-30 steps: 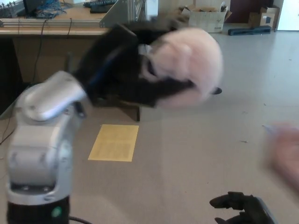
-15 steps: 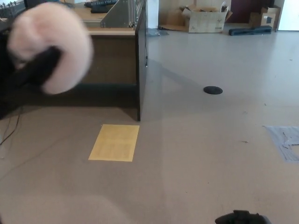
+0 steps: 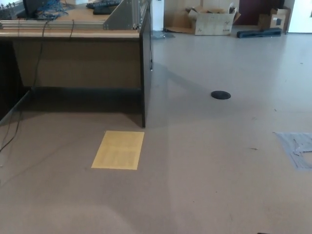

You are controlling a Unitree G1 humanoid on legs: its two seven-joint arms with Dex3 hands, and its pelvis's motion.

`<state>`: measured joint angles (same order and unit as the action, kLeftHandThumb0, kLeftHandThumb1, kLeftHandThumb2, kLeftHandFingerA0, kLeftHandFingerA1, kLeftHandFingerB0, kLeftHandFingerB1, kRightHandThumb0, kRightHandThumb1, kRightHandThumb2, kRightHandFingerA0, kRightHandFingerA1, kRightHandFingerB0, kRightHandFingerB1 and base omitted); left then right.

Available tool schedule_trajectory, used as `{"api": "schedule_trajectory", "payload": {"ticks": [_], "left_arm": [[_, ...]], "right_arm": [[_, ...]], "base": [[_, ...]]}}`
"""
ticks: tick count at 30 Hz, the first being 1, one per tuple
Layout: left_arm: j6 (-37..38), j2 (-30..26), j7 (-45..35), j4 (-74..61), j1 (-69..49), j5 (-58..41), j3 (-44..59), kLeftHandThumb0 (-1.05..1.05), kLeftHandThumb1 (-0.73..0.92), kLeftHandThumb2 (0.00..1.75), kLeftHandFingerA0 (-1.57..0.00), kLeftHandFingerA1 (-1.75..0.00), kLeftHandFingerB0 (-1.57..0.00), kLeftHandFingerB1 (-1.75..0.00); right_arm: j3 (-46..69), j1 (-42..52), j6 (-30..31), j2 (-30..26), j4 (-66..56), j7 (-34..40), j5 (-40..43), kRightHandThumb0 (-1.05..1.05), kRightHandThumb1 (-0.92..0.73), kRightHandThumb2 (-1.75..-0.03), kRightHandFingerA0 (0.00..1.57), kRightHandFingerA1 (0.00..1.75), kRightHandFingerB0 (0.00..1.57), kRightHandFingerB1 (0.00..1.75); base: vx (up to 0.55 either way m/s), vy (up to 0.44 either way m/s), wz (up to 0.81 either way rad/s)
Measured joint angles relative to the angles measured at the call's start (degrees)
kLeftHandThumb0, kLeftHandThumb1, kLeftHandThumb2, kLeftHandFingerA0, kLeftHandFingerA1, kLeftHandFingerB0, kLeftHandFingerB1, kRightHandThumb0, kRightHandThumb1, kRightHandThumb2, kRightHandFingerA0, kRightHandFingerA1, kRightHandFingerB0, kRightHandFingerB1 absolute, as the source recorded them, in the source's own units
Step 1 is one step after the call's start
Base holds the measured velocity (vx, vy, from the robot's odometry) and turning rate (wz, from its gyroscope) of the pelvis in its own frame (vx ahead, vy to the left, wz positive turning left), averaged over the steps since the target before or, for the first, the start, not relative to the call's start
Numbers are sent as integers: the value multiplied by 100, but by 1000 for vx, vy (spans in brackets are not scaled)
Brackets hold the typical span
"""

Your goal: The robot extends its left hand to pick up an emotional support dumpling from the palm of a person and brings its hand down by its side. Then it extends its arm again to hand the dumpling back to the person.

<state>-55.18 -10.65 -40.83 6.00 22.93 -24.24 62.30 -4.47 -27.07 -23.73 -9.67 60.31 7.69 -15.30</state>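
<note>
Head view of the floor ahead of the robot, read from left to right. Far left: a wooden desk point(image 3: 73, 53) with loose cables point(image 3: 36, 63) hanging down its front and a dark side panel at its right end. Near the desk's right corner, a yellow sheet point(image 3: 118, 149) lies flat on the floor point(image 3: 204, 185). Farther right, a small round black floor plate point(image 3: 221, 95) sits well apart from the sheet; at the far wall stands an open cardboard box point(image 3: 213, 22), and at the right edge a grey patch point(image 3: 297, 148) marks the floor.

Neither robot hand appears, so whether each is open or closed cannot be told. The dumpling is likewise absent from the picture, as are the person and the person's palm.

Step in hand, as a judgement: the left arm is probably lowered at the robot's side with the dumpling, which corresponds to the middle of the task, after the pick-up and before the return. The next move calls for raising and extending the left arm toward the person, then releasing the dumpling over an offered palm; no palm is yet visible to aim at.

Compared with half a second earlier, the pale pink dumpling in the black left hand, then at the upper left, has left the picture, and the dark tip of the right hand at the lower right edge is gone as well. The floor and furniture are unchanged.
</note>
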Motion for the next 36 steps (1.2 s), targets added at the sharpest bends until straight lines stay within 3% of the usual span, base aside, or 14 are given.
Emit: {"api": "schedule_trajectory", "payload": {"ticks": [3,5,6,10,11,13,18,19,23,27,33,36], "left_arm": [[242,-135,8,523,-385,-22,-168,-2,85,64,-66,-115,-77,-85],[382,-184,5,757,-521,-19,-278,-2,85,64,-66,-115,-77,-85],[500,-214,5,920,-606,-18,-364,5,86,65,-64,-127,-75,-92],[835,-289,2,1273,-813,7,-610,6,88,66,-60,-125,-72,-95],[942,-301,-5,1387,-877,27,-685,4,88,66,-59,-135,-71,-94],[1141,-314,-13,1603,-990,56,-809,4,88,66,-59,-135,-71,-94],[1579,-347,-16,2015,-1181,102,-1092,7,92,65,-67,-112,-71,-103],[1659,-365,-16,2079,-1215,108,-1146,6,89,66,-62,-124,-69,-104],[2033,-480,-10,2291,-1377,135,-1380,4,89,66,-57,-135,-66,-107],[2355,-550,-2,2435,-1461,140,-1530,5,89,66,-59,-129,-69,-103],[2857,-749,23,2684,-1494,96,-1701,3,87,64,-54,-136,-65,-104],[3035,-837,34,2762,-1495,37,-1748,5,88,65,-59,-139,-68,-101]], "right_arm": [[19,42,-18,-1,-33,7,0,-30,-62,-59,83,54,62,44],[19,62,-20,2,-48,10,-1,-30,-62,-59,83,54,62,44],[18,84,-22,4,-59,12,-4,-30,-63,-59,83,52,62,44],[17,172,-31,13,-83,17,-6,-28,-62,-58,84,54,62,45],[17,208,-38,16,-84,17,-7,-28,-61,-58,85,54,63,46],[17,268,-46,22,-86,18,-8,-28,-61,-58,85,54,63,46],[13,405,-62,38,-108,23,-10,-29,-61,-59,84,54,64,46],[12,434,-64,41,-111,24,-11,-29,-62,-59,84,55,64,46],[2,539,-74,47,-123,28,-15,-30,-61,-59,85,56,65,46],[-1,612,-75,50,-169,31,-16,-29,-60,-58,84,54,64,46],[-6,634,-91,53,-219,53,-17,-28,-60,-58,83,54,67,48],[-6,637,-120,57,-219,63,-15,-29,-60,-58,82,53,67,47]], "base": [[0,0,0],[0,0,0],[0,0,0],[0,0,0],[0,0,0],[0,0,0],[0,0,0],[0,0,0],[0,0,0],[0,0,0],[0,0,0],[0,0,0]]}}
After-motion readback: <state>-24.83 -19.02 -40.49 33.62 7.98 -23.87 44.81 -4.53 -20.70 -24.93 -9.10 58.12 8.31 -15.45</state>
